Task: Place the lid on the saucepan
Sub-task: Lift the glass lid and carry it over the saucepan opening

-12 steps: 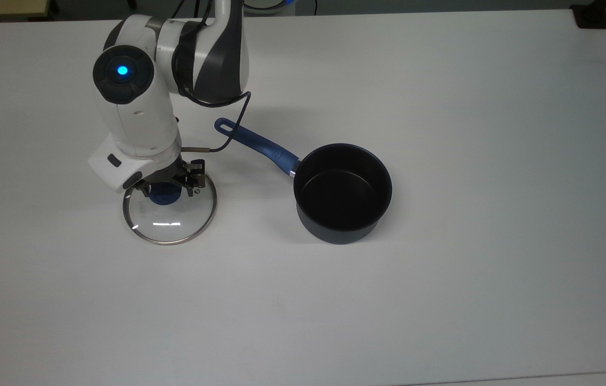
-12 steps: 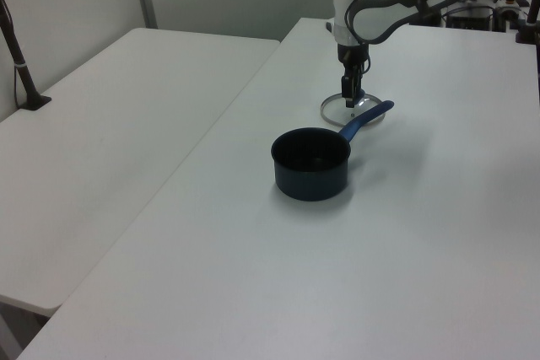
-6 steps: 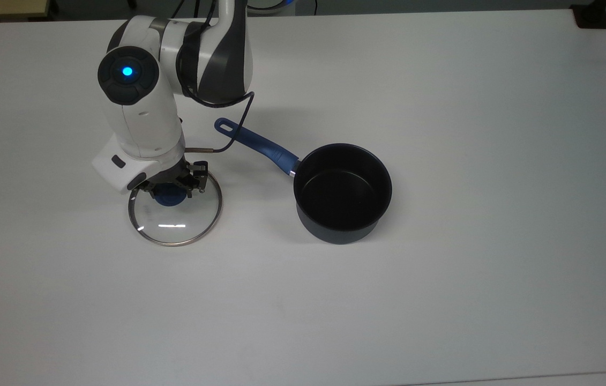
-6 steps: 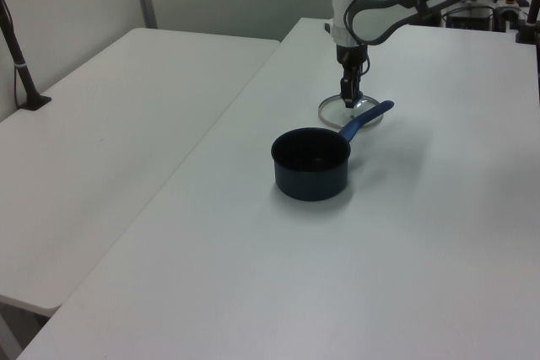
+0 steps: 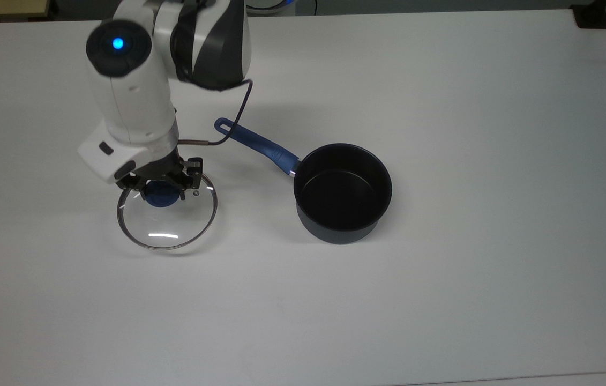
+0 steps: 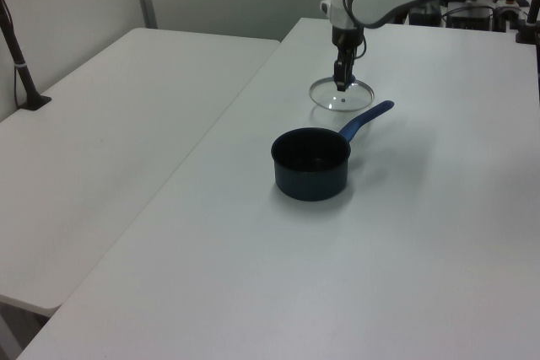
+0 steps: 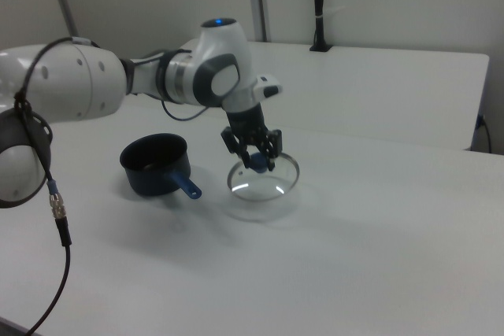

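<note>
The glass lid [image 5: 169, 222] with its silver rim hangs a little above the white table [image 5: 469, 268], held by its blue knob [image 5: 162, 194]. My gripper [image 5: 162, 187] is shut on that knob. In the left view the lid [image 6: 341, 97] floats clear of the table under the gripper [image 6: 340, 83]. The right view shows the lid [image 7: 264, 178] tilted slightly below the gripper [image 7: 256, 156]. The dark saucepan [image 5: 342, 192] stands upright to the top view's right of the lid, its blue handle [image 5: 257, 146] pointing toward the arm. It also appears as saucepan [image 6: 311, 163] and saucepan [image 7: 156, 164].
A second white table [image 6: 110, 132] adjoins at the left view's left. A black cable [image 5: 238, 115] loops from the wrist above the handle's end. A black post base [image 5: 592, 16] sits at the top view's far right corner.
The gripper has risen with the lid in it; the lid has left the table and shifted slightly to the top view's left. The saucepan has not moved.
</note>
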You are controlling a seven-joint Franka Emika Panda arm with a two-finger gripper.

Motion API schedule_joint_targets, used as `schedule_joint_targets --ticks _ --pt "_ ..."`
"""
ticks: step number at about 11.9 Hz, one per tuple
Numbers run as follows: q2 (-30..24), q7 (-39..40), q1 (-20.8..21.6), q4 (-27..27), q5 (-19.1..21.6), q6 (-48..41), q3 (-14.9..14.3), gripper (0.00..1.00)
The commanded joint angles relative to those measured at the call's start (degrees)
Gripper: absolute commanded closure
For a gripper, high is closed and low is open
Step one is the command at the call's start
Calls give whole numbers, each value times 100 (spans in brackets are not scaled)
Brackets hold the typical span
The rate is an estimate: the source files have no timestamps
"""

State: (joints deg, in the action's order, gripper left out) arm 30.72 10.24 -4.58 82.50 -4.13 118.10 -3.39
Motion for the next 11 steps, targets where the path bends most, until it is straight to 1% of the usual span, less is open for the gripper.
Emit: schedule_joint_targets --ticks 1,3,4,6,8,10,11 --pt "-312 -294 466 -328 96 -679 -109 76" --pt "-356 -321 860 -699 411 -1278 -389 76" --pt "-382 -373 1124 -735 500 -1454 -512 76" --pt "-383 -636 1607 -753 501 -1710 -619 76" --pt "-304 -961 2108 -744 501 -1667 -689 76" --pt "-277 -1120 2601 -744 501 -1614 -838 76" --pt "-286 -1147 2751 -744 501 -1632 -856 76"
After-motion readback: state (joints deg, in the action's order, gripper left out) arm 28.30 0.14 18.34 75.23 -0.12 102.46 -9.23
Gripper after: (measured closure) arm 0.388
